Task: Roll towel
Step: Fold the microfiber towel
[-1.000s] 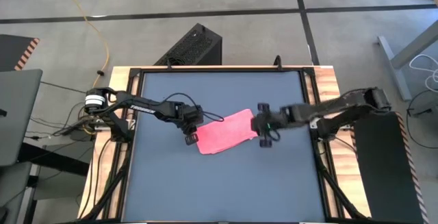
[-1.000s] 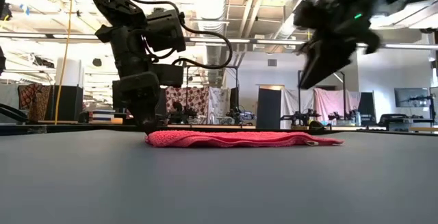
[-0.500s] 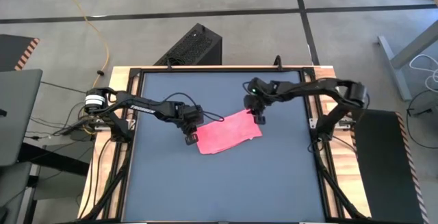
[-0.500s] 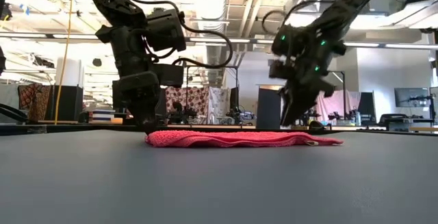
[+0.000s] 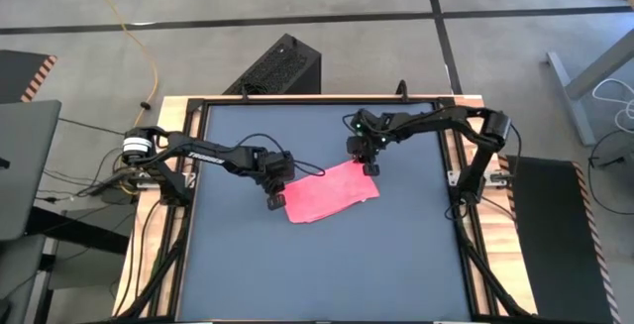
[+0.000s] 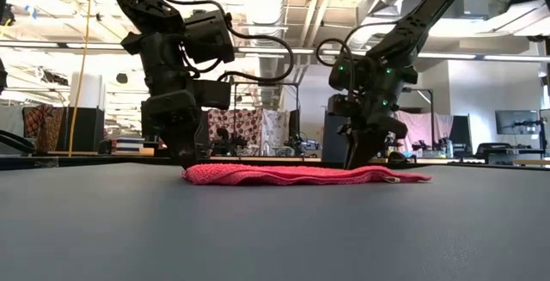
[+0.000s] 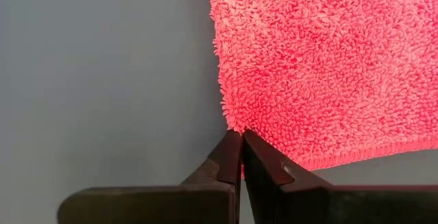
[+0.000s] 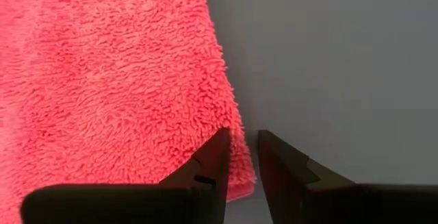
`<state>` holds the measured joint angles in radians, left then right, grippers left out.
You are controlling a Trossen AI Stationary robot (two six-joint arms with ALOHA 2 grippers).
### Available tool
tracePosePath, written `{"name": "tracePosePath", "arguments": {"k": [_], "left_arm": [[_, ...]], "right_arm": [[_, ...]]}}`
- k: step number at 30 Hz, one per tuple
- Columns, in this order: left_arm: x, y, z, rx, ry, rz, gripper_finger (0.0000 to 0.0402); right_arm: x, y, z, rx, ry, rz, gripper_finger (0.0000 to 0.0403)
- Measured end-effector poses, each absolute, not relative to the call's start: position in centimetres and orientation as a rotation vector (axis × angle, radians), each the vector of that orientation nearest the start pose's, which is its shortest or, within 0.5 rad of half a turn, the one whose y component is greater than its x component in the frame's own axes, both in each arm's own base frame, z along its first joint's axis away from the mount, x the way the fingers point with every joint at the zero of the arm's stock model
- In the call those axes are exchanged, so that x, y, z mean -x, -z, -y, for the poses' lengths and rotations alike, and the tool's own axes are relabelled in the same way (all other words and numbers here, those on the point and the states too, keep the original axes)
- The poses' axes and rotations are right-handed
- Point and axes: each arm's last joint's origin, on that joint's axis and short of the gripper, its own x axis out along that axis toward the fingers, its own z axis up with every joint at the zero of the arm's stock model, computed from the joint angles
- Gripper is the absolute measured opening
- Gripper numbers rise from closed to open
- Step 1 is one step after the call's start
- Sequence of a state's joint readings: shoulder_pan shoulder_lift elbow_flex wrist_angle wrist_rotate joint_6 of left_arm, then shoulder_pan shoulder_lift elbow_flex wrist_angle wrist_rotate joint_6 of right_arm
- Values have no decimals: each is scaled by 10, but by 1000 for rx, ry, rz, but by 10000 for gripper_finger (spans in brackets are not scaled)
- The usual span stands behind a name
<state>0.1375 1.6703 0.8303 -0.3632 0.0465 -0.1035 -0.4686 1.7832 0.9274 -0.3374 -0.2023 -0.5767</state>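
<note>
My work surface is a dark grey table (image 5: 317, 265) with a black frame and pale wooden strips along its left and right sides. One thing lies directly on it: the pink towel (image 5: 332, 190), spread flat a little above the middle, set at a slant to the table's edges. Seen level across the top, it hugs the surface as a thin, slightly rumpled band, possibly doubled over, though I cannot be sure.

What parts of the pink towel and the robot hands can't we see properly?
- Left gripper: shut at the towel edge; left wrist view cannot show whether cloth is pinched between the tips.
- Right gripper: straddles the towel's edge; contact unclear.
- Towel's underside: hidden in every view.
- Low view: towel seen edge-on only.
</note>
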Motion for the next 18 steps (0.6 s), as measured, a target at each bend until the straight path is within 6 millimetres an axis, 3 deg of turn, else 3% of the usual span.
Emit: {"name": "tracePosePath", "arguments": {"k": [6, 9, 15, 18], "left_arm": [[-290, -141, -39, 151, -107, -1155, 0], [-291, -153, -38, 138, -87, -1124, 0], [-289, -195, -42, 49, -144, -1065, 0], [-287, -226, -46, 11, -177, -1010, 0]], "right_arm": [[-282, -134, 136, 128, -94, -1143, 17], [-279, -149, 134, 156, -72, -1117, 16], [-267, -198, 129, 285, 26, -1010, 10], [-260, -220, 124, 366, 106, -969, 9]]}}
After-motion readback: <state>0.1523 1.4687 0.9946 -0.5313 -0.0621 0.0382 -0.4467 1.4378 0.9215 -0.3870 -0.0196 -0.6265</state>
